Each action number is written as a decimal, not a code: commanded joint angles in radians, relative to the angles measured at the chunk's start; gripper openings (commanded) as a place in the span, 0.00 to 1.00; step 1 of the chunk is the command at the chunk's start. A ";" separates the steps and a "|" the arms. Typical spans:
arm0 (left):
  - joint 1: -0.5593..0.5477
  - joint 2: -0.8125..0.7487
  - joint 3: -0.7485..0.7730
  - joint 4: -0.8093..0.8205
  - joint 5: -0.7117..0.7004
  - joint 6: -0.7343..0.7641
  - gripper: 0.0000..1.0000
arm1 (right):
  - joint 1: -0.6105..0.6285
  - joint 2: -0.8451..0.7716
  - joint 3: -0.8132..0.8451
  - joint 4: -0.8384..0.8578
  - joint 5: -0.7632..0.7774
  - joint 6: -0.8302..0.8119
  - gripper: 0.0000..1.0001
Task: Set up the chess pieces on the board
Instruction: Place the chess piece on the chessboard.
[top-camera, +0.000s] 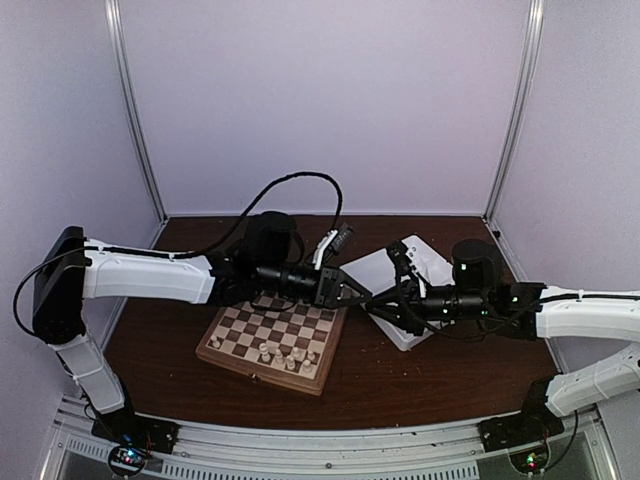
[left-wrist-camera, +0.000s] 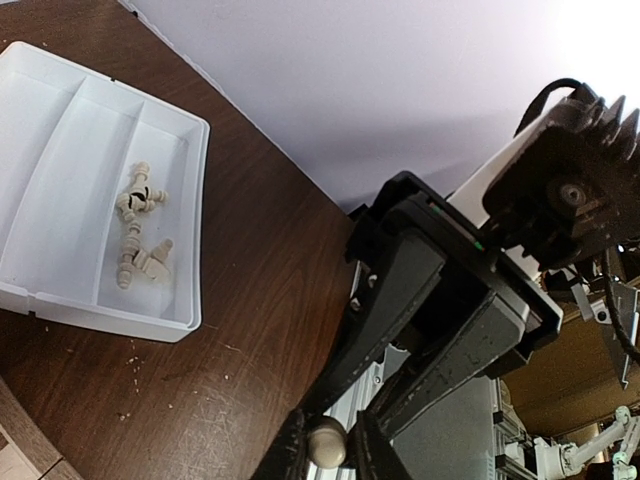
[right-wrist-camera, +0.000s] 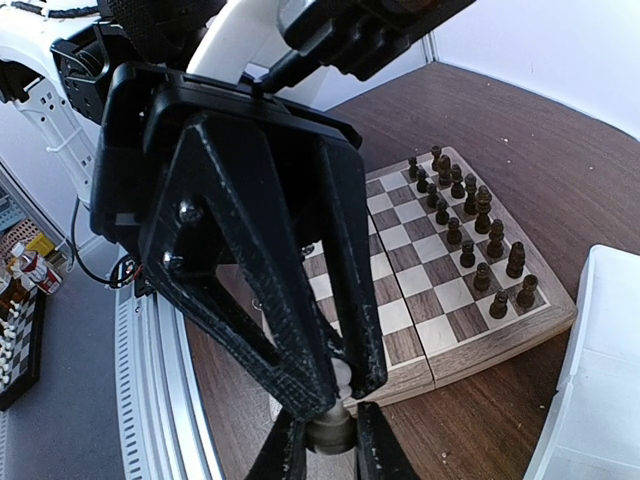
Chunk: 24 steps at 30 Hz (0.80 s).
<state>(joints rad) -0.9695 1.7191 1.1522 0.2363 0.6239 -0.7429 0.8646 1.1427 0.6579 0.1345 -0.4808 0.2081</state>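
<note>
My two grippers meet tip to tip above the table between the board (top-camera: 225, 350) and the white tray (top-camera: 420, 262). Both are closed on one cream chess piece. In the left wrist view my left gripper (left-wrist-camera: 327, 445) pinches its rounded end (left-wrist-camera: 328, 442), with the right gripper's fingers (left-wrist-camera: 400, 290) reaching in. In the right wrist view my right gripper (right-wrist-camera: 328, 450) clamps the piece's base (right-wrist-camera: 330, 432), and the left gripper's fingers (right-wrist-camera: 250, 260) hold its upper part. The piece is hidden in the top view. Several cream pieces (top-camera: 285, 355) stand on the board's near rows.
Several loose cream pieces (left-wrist-camera: 135, 225) lie in one compartment of the tray (left-wrist-camera: 60, 130). Dark pieces (right-wrist-camera: 480, 215) stand in two rows at the board's (right-wrist-camera: 520, 335) far side. The tray's corner (right-wrist-camera: 600, 380) lies right of the board. The table's metal front rail runs along the table's front edge, well in front of the grippers.
</note>
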 joint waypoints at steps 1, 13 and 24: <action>-0.010 0.013 0.028 0.025 0.020 0.007 0.16 | 0.004 -0.012 0.020 0.017 0.020 -0.006 0.08; -0.010 0.006 0.032 0.002 0.011 0.024 0.00 | 0.005 -0.011 0.015 0.021 0.021 -0.001 0.12; -0.010 -0.011 0.048 -0.082 -0.031 0.081 0.00 | 0.006 -0.008 0.003 0.019 0.023 -0.007 0.22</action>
<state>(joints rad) -0.9722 1.7218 1.1690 0.1928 0.6086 -0.7036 0.8646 1.1427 0.6579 0.1287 -0.4767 0.2089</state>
